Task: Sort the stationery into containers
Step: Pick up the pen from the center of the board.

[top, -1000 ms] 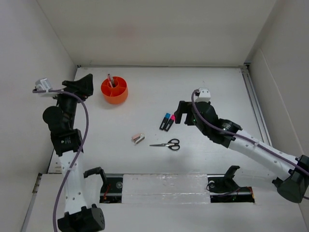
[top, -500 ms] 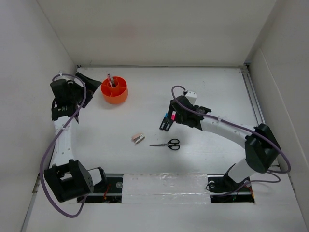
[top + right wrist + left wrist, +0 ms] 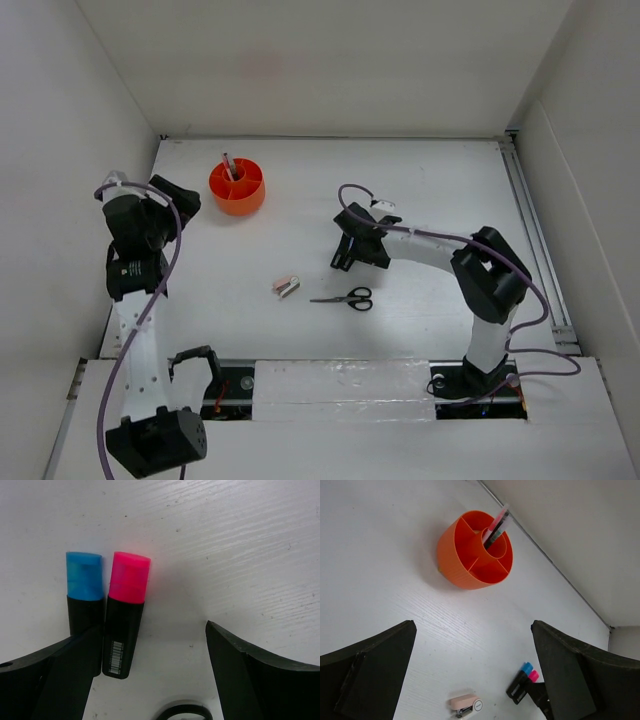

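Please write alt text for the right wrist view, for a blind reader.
Two black highlighters lie side by side on a white table, the blue-capped highlighter left of the pink-capped highlighter. The open right hand frames the pink one; one finger hides part of the blue one's body.

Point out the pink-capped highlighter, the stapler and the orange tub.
pink-capped highlighter (image 3: 121,625), right wrist view, black barrel below cap.
stapler (image 3: 287,287), top external view, middle of its body.
orange tub (image 3: 452,562), left wrist view, outer wall.
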Controlling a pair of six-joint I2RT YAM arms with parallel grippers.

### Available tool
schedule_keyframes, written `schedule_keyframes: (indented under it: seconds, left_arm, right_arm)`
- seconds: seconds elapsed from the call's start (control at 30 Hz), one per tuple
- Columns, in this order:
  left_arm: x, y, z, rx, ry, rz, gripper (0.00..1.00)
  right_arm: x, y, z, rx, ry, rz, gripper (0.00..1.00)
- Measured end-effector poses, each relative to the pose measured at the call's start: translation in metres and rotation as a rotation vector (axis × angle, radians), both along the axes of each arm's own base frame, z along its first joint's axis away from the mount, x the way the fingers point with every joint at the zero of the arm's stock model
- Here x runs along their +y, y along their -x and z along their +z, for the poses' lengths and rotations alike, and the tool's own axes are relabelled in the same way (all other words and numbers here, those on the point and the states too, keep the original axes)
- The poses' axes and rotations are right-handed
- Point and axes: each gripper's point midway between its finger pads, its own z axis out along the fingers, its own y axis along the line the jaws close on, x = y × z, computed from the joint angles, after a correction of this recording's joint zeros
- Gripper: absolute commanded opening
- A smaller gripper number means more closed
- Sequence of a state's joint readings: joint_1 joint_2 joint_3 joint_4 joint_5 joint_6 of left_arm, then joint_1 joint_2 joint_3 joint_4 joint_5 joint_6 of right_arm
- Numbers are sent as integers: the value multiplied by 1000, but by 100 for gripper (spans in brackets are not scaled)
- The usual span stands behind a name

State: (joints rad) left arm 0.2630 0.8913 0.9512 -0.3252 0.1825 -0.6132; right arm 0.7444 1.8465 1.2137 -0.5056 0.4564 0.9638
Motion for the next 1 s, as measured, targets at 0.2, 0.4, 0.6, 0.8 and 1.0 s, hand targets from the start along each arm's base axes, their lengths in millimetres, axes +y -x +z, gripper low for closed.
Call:
schedule_keyframes:
  seconds: [0.2,0.4,0.6,0.8,1.0]
  left_arm:
    - [-7,8,-7,-1,-26,-43,100]
    - [-10,0,-23,52,-16,-83,100]
    - [-13,0,-27,64,-18,-107,100]
    - [-13,0,-27,63,-20,-113,100]
    - [-14,0,-27,62,-19,-120,100]
  right_arm:
    - [-1,1,-7,15,4,-28,87]
    - [3,-9,-11,21,41,-37,83]
    - [4,-6,-13,21,52,-30,80]
    - [7,7,-14,9,58,-4,79]
    - [13,17,-14,10,58,21,73]
